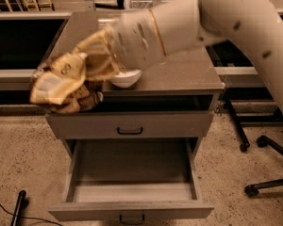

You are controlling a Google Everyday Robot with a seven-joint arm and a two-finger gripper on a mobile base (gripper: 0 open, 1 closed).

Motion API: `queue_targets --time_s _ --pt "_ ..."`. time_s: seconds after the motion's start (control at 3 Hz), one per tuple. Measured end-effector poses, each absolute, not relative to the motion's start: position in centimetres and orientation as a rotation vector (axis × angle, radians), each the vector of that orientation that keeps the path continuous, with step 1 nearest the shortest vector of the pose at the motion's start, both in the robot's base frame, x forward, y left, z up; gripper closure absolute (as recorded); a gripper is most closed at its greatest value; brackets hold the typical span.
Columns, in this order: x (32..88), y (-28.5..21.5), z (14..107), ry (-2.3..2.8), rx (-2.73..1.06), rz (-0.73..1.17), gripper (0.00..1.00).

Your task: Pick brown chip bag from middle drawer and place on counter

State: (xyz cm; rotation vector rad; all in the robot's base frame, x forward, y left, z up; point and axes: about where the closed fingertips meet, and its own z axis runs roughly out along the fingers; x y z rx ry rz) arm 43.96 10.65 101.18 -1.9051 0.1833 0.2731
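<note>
As middle drawer [94, 211] gapes, gripper [82, 68] above counter [188, 74] edge, fingers [100, 51] seemingly pinching brown chip bag [59, 86]

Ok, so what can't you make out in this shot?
All in the camera view:
- Bowl: mostly hidden behind the arm and bag.
- Bag's print: blurred, unreadable.
- Gripper, holding the bag by the counter's left front corner: fingertips buried in the bag.
- Counter's back: covered by the arm.
</note>
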Motion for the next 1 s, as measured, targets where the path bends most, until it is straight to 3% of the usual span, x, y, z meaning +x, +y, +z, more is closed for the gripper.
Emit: queue_targets --time_s 1.0 --pt "59.4 14.0 108.6 0.402 -1.718 0.096 1.0"
